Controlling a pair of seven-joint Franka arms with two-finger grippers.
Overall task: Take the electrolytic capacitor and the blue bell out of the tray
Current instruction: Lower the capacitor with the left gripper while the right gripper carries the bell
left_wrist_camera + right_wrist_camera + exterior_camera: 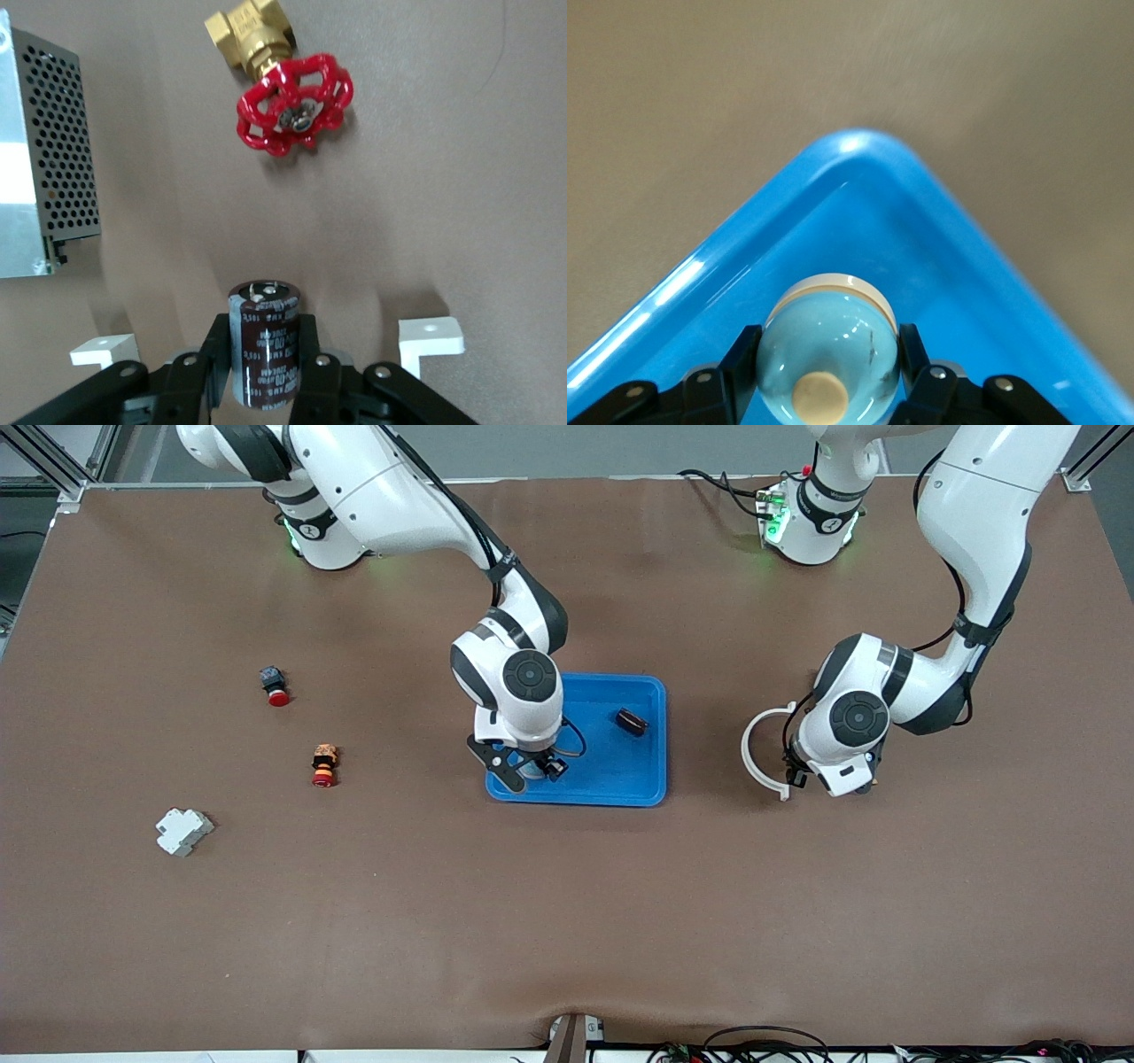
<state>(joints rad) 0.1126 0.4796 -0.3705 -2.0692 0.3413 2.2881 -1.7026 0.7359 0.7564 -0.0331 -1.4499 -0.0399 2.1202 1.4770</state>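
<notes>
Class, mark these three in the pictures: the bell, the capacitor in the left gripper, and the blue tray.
bell (831,354): right wrist view, on its shiny dome.
capacitor (266,341): left wrist view, on its printed sleeve.
blue tray (620,779): front view, on its bare floor.

Glossy blue plastic tray (700,266); glossy light-blue bell (830,350); matt brown desk (567,921); brass valve (279,75), red-painted wheel.
</notes>
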